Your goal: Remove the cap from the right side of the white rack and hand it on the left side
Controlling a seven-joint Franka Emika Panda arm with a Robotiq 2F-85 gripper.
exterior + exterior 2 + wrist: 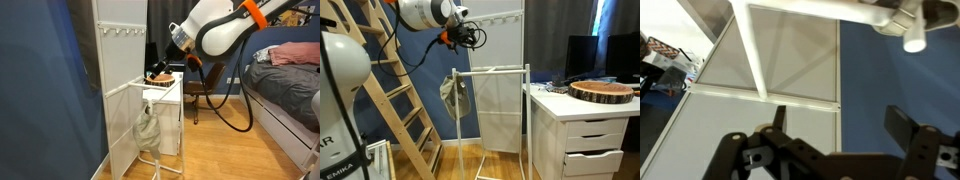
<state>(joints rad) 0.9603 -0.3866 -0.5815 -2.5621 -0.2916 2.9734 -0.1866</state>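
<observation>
The beige-grey cap hangs limp from one end of the white rack, low beside the white cabinet. It also shows in an exterior view, hanging at the end of the rack nearest the ladder. My gripper is above that end of the rack, higher than the cap and apart from it. It also shows in an exterior view. In the wrist view the gripper is open and empty, facing a white rack tube and the blue wall. The cap is partly in the wrist view.
A tall white cabinet with pegs stands next to the rack. A white desk with drawers carries a round orange-brown item and a monitor. A wooden ladder leans on the blue wall. A bed is to one side.
</observation>
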